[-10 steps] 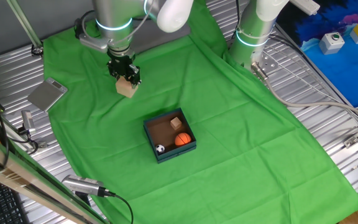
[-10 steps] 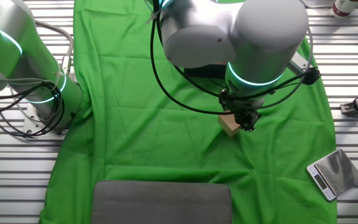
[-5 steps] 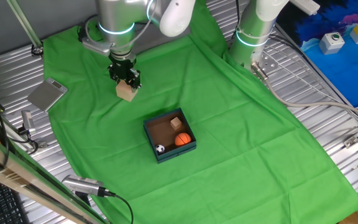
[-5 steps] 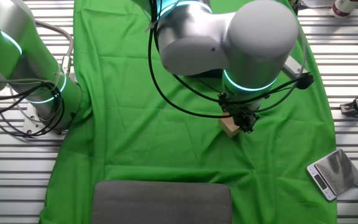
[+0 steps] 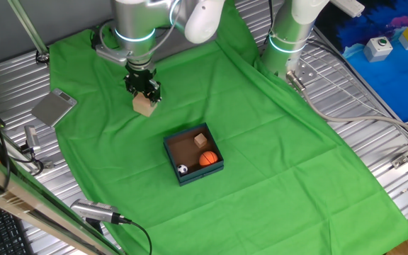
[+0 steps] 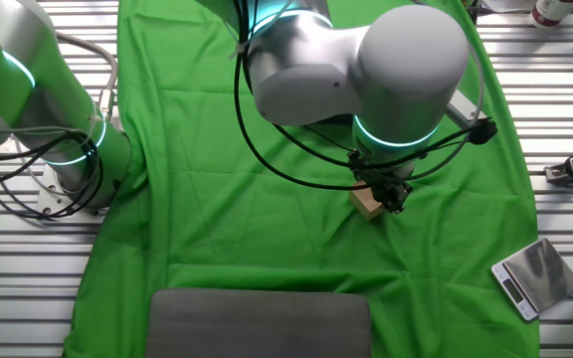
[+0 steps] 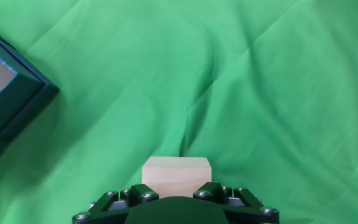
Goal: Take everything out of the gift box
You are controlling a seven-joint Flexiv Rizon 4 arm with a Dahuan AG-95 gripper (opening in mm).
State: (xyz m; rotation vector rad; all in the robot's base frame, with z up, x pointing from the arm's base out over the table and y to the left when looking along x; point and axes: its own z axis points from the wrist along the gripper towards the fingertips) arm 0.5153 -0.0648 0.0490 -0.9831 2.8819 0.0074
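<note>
The gift box (image 5: 199,174) sits mid-cloth, teal walls and brown floor. Inside it lie a tan wooden cube (image 5: 201,139), an orange ball (image 5: 208,159) and a tiny soccer ball (image 5: 182,169). My gripper (image 5: 144,95) stands up and to the left of the box, shut on a second wooden cube (image 5: 144,106) held low at the green cloth. The other fixed view shows that cube (image 6: 368,204) under the gripper (image 6: 384,195). In the hand view the cube (image 7: 176,176) fills the gap of the gripper (image 7: 176,190), and the box's corner (image 7: 14,99) shows at the left edge.
A flat grey square plate (image 5: 54,108) lies off the cloth's left edge, also seen as a scale (image 6: 535,276). A grey pad (image 6: 259,323) lies at the cloth's far edge. A second arm's base (image 5: 289,35) stands at the back right.
The gripper, still holding the cube, has sunk a little toward the cloth and shifted slightly. The box and its contents have not moved.
</note>
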